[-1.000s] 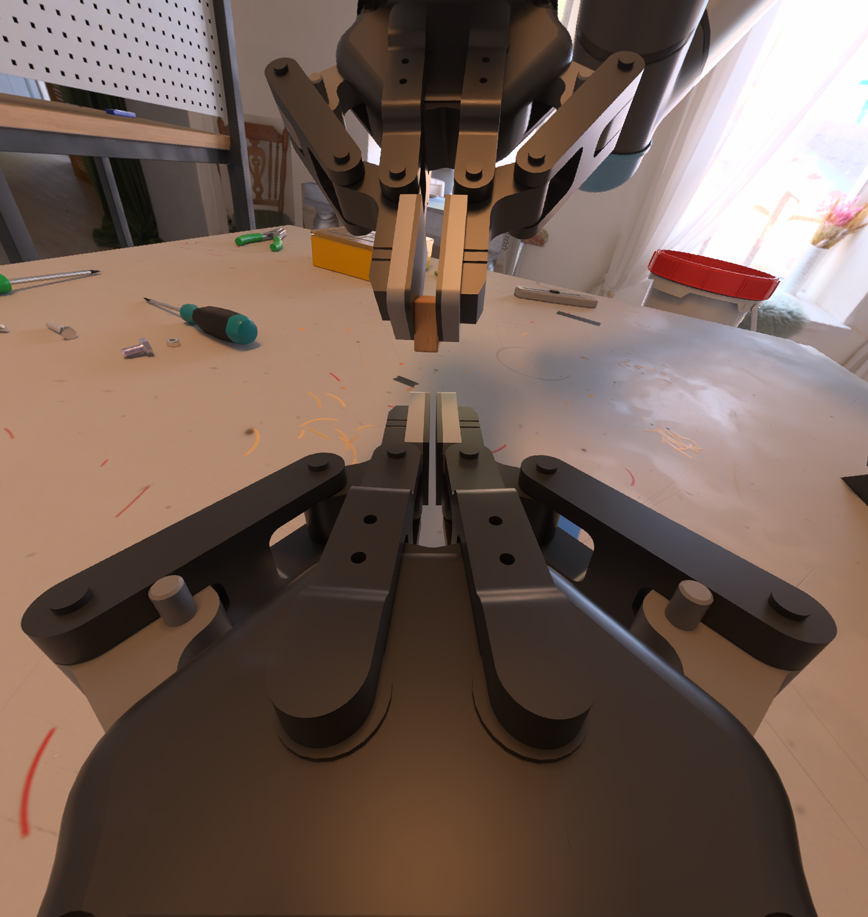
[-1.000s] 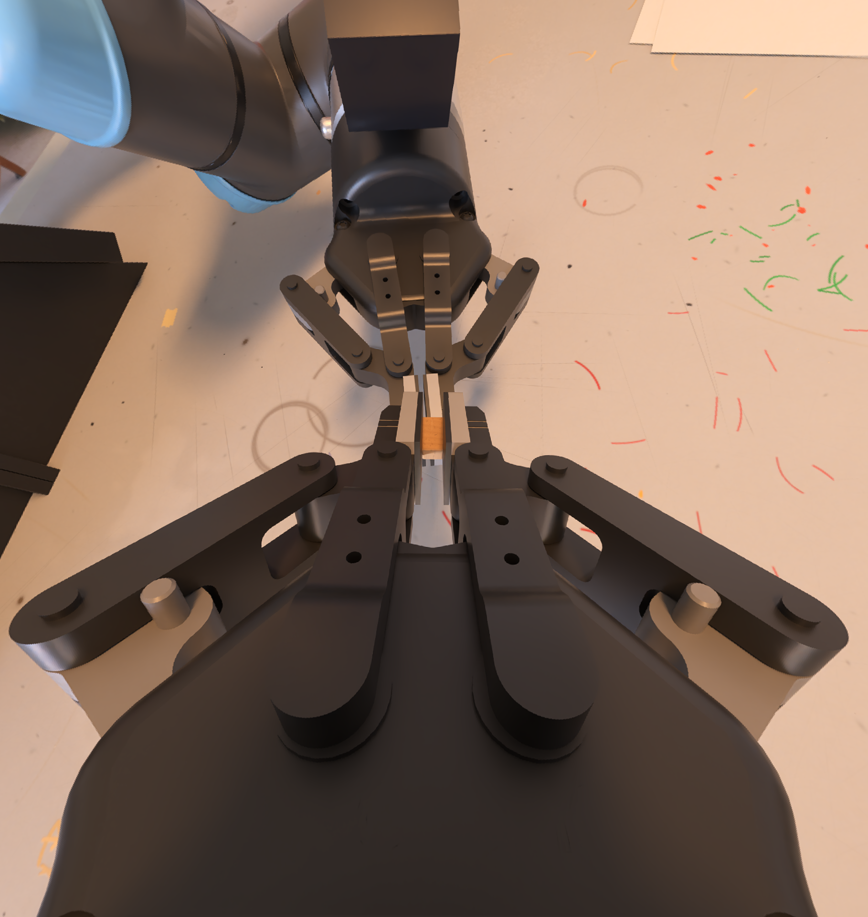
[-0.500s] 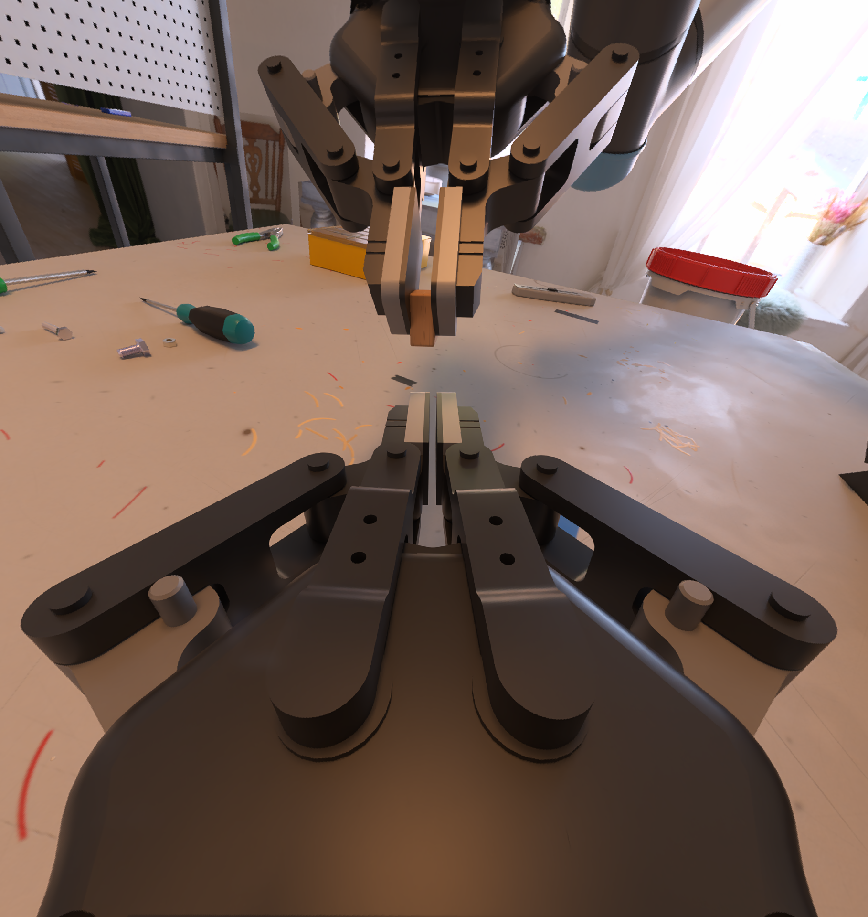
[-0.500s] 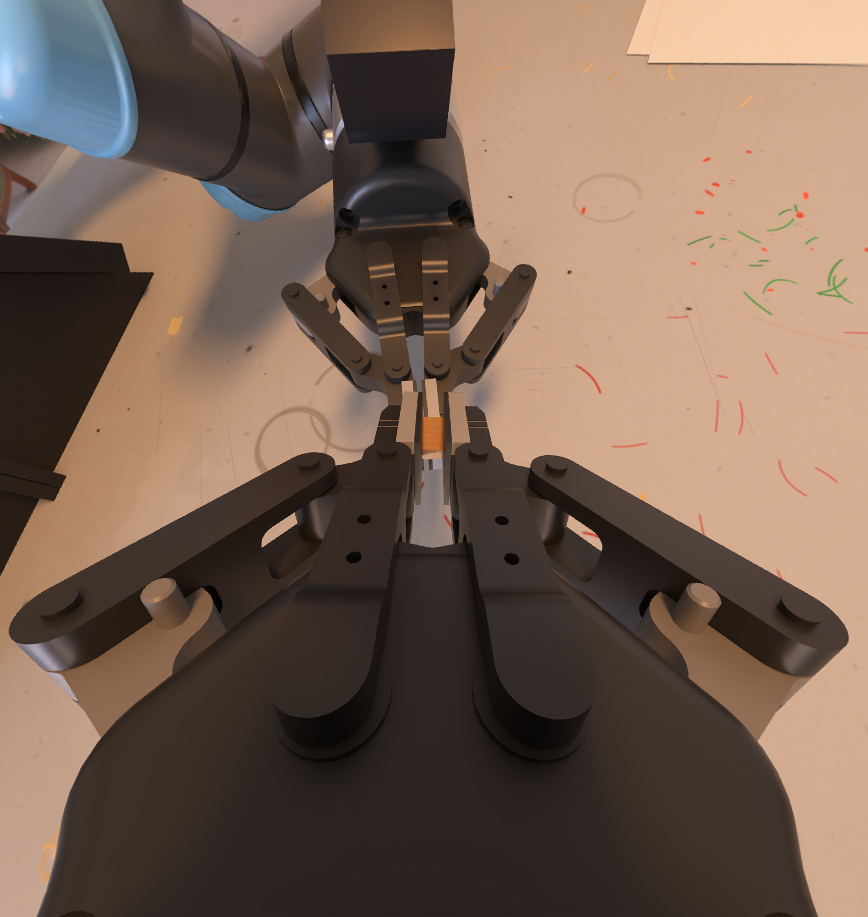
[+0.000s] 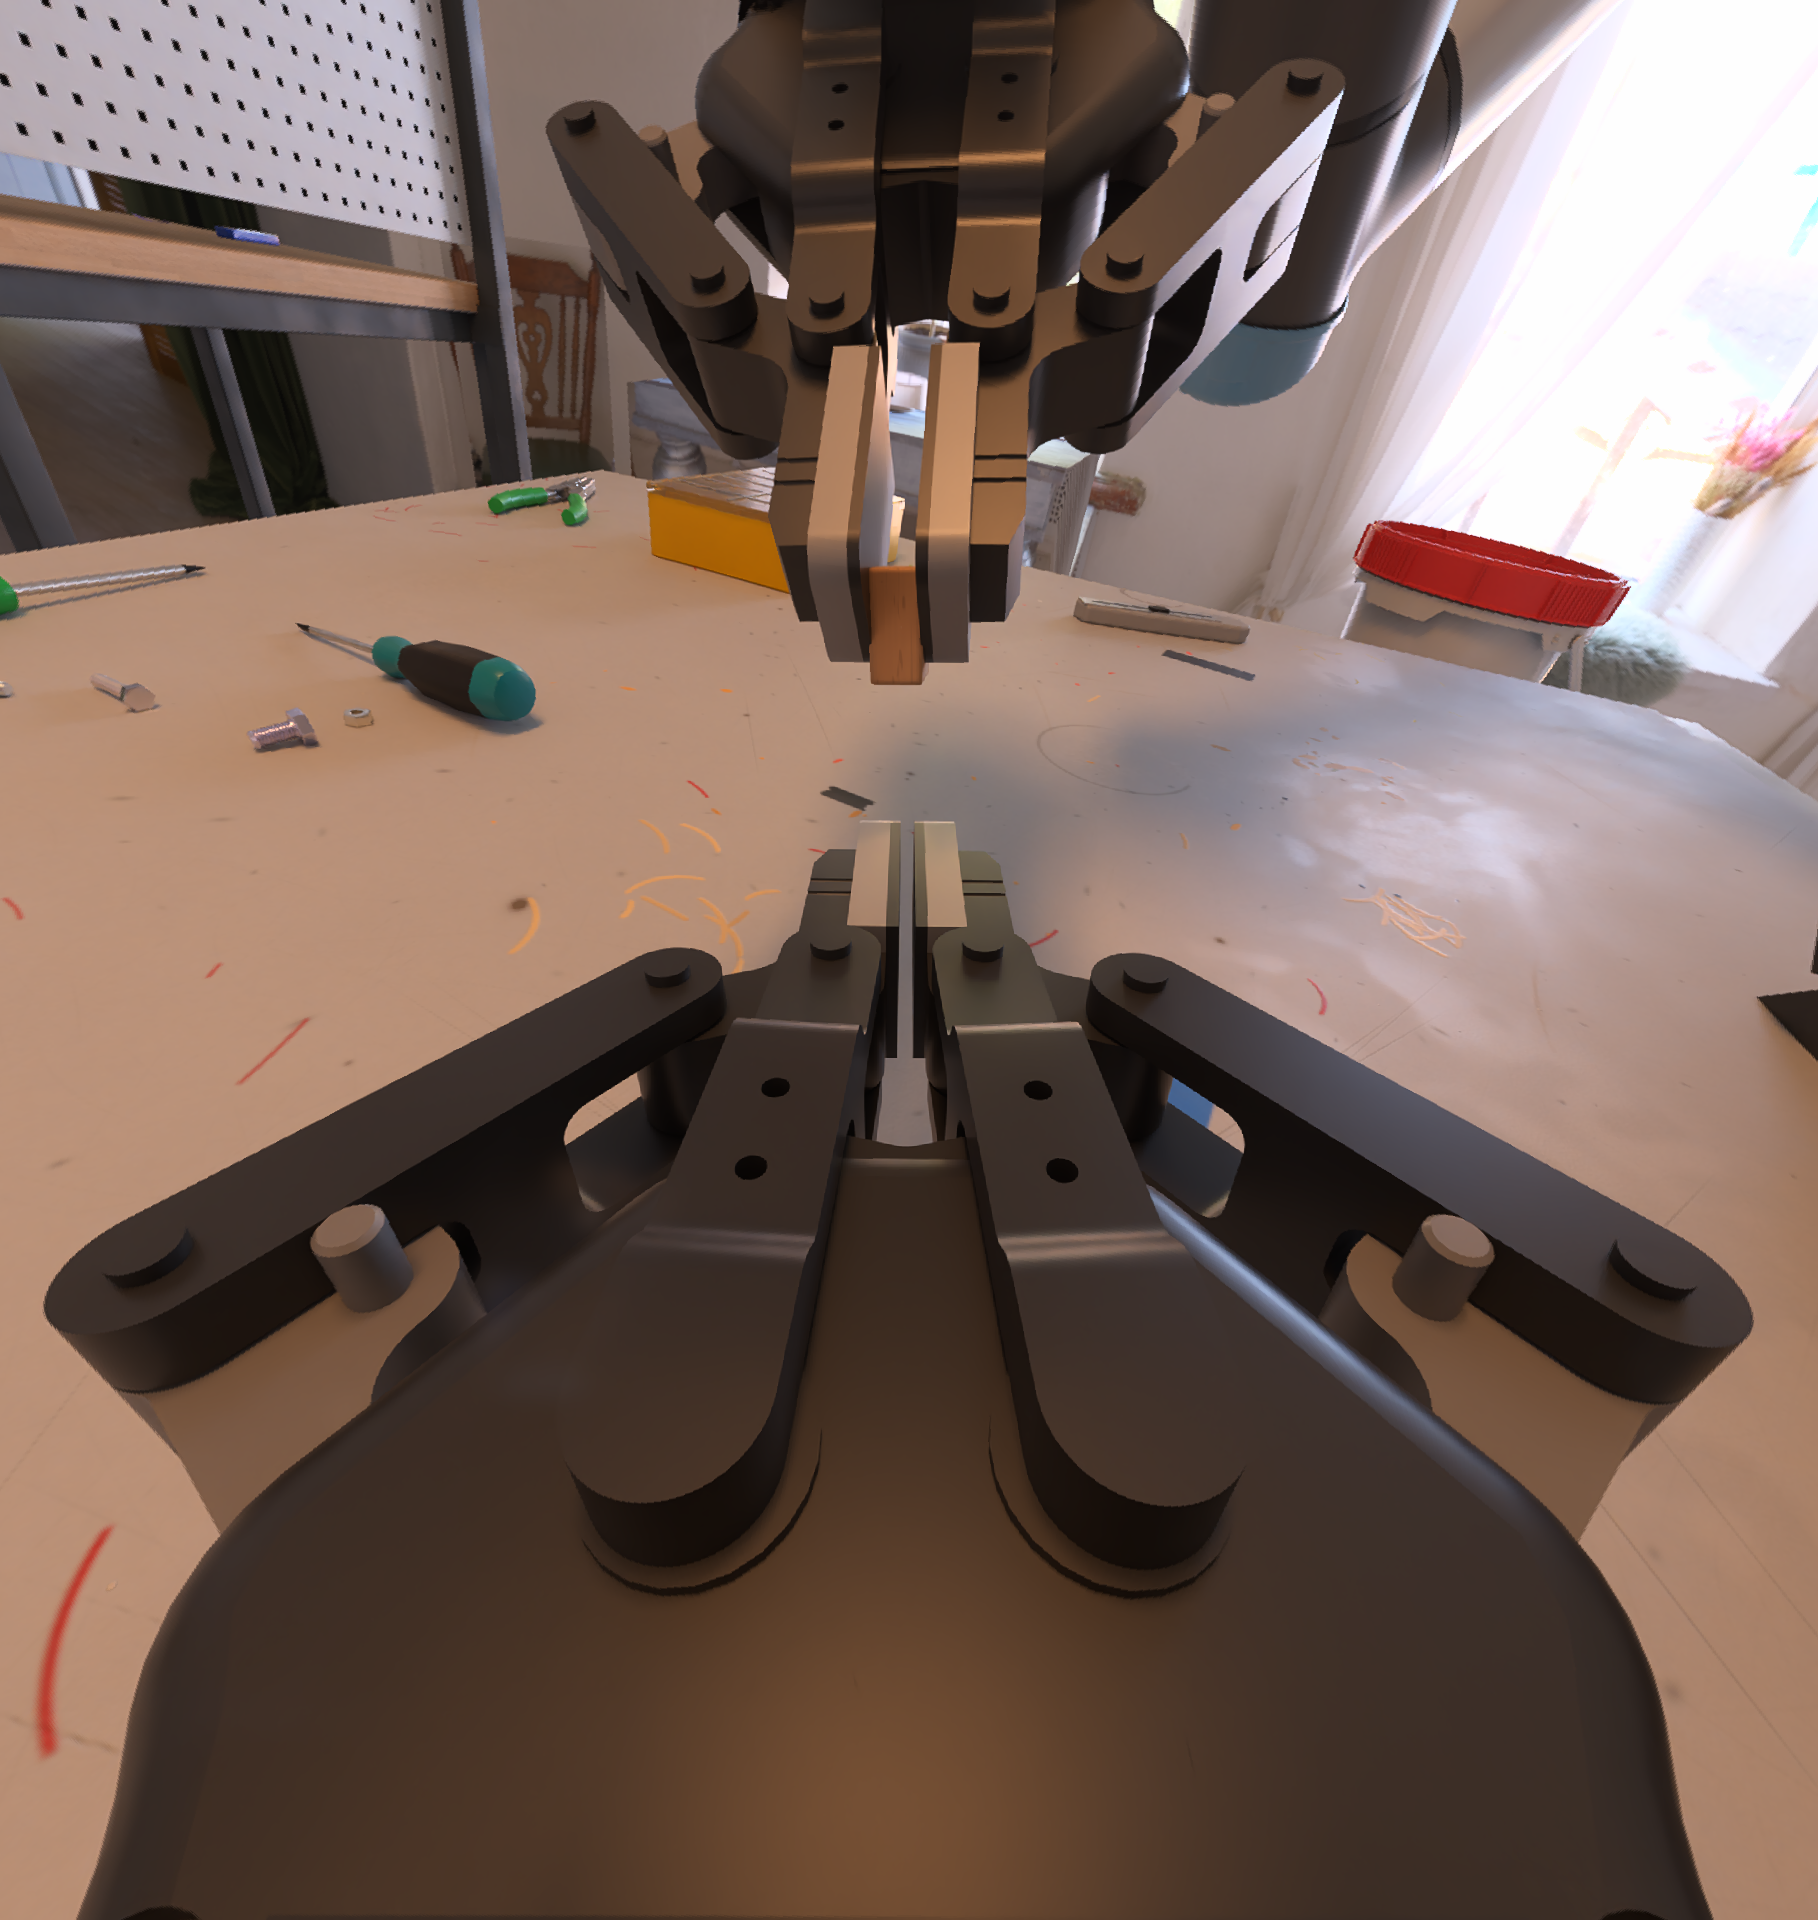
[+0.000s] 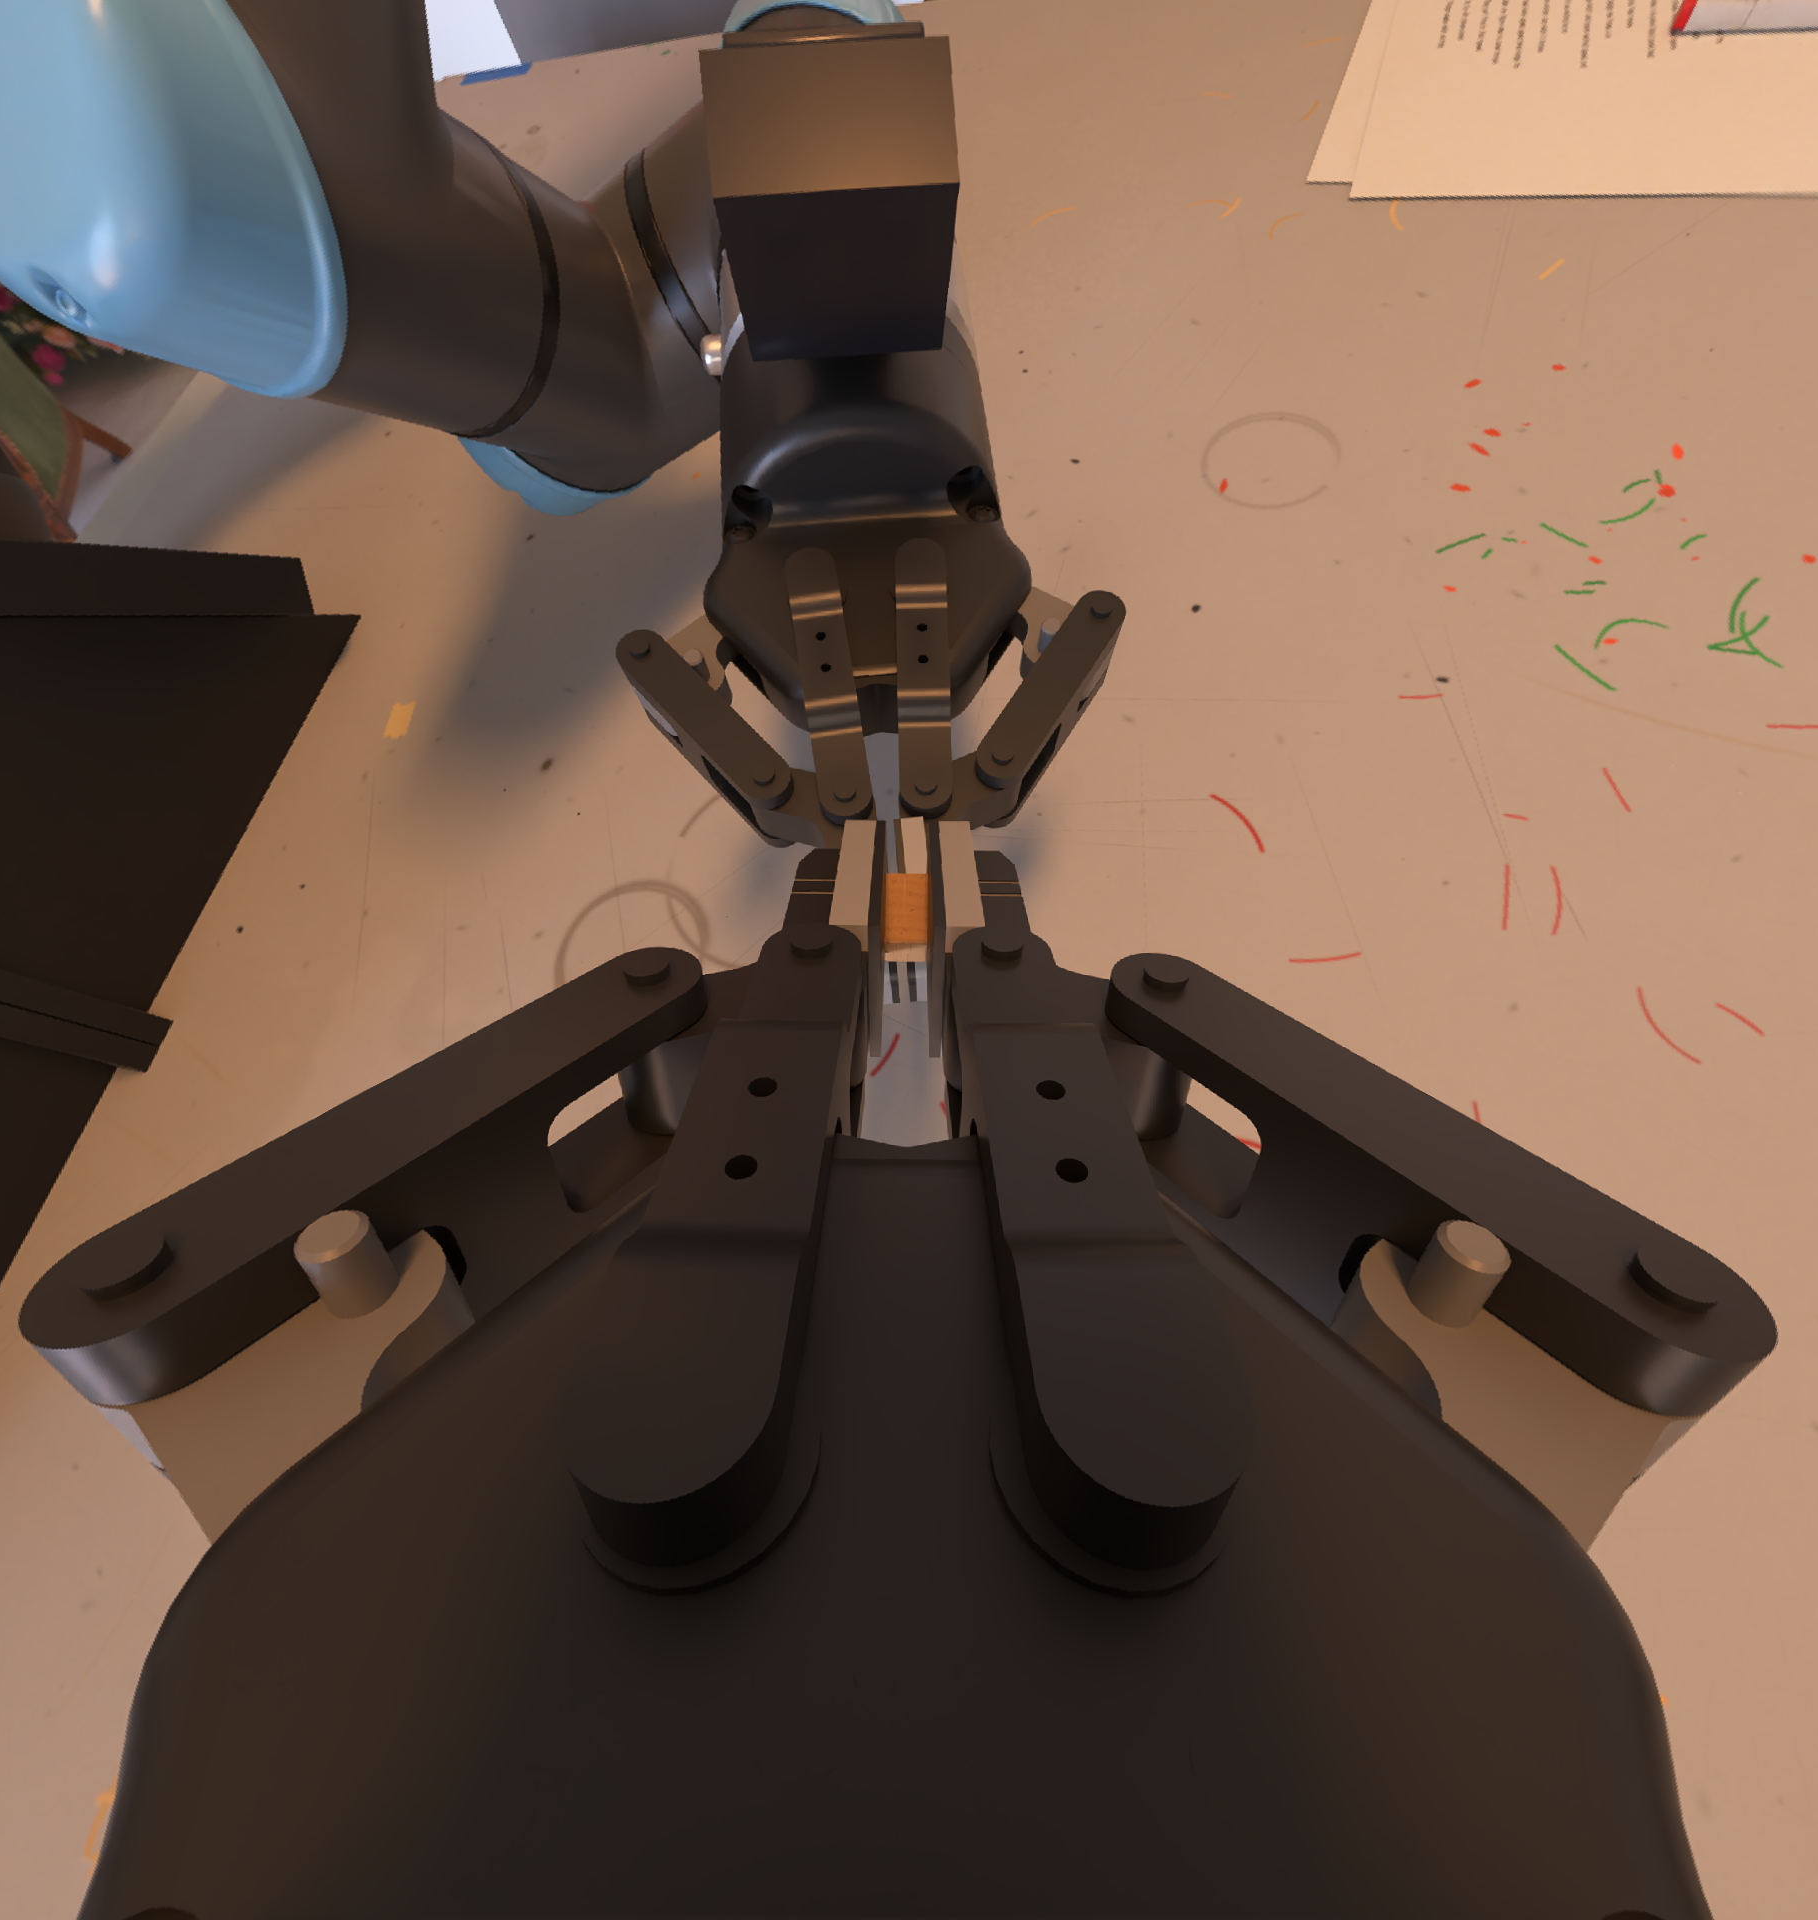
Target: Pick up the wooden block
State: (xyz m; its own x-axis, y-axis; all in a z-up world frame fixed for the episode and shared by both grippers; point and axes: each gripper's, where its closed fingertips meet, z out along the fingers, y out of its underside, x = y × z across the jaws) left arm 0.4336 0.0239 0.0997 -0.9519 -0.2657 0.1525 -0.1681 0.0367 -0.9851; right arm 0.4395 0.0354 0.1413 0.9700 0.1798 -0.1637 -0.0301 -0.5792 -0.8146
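Wooden block [image 5: 896,636] pinched between right gripper [image 5: 897,623] fingers, hanging clear above the bench [image 5: 365,935], long axis along the fingers. Left gripper [image 5: 906,873] fingers clenched on nothing, just below and short of it.

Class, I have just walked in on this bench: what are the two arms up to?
The right gripper has its jaws shut on the small wooden block and holds it clear above the table. The left gripper is shut on nothing and sits low, just in front of it. A screwdriver, bolts and a yellow box lie untouched farther back.
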